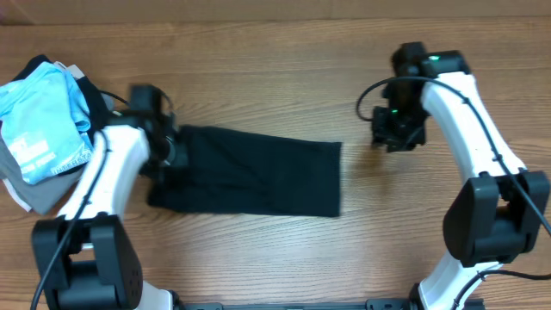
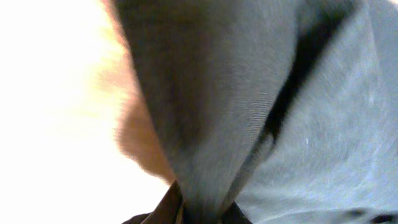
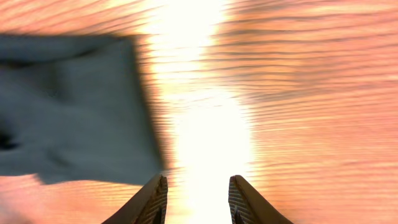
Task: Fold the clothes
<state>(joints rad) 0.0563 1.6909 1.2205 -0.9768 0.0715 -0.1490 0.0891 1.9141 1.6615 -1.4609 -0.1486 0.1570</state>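
Black garment (image 1: pixel 258 176) lies flat on the table (image 1: pixel 275 250), its long axis running left to right between the two arms. Off its left end, well clear of it, sits a pile of clothes (image 1: pixel 43 129) with a light blue piece on top.

At the garment's left end, near the upper corner, the left gripper (image 1: pixel 168 146) is holding the cloth up off the table. In the left wrist view dark fabric bunches and narrows into the fingers at the bottom edge, so it looks to be pinching a fold of the garment; the fingers themselves barely show there.

The body of the garment spreads rightward as a rough rectangle, and its right edge runs roughly straight across the short axis.

Just past that right edge, over bare wood and nearer the upper corner, hangs the right gripper (image 1: pixel 398 138). Its fingers are spread with nothing between them, and in the right wrist view the garment's edge lies to the left of them.

Judged from this, the fold turns on the short axis. The left arm already has its end, and the right arm is the nearer one to the free right edge, which lies to the left of its fingers.
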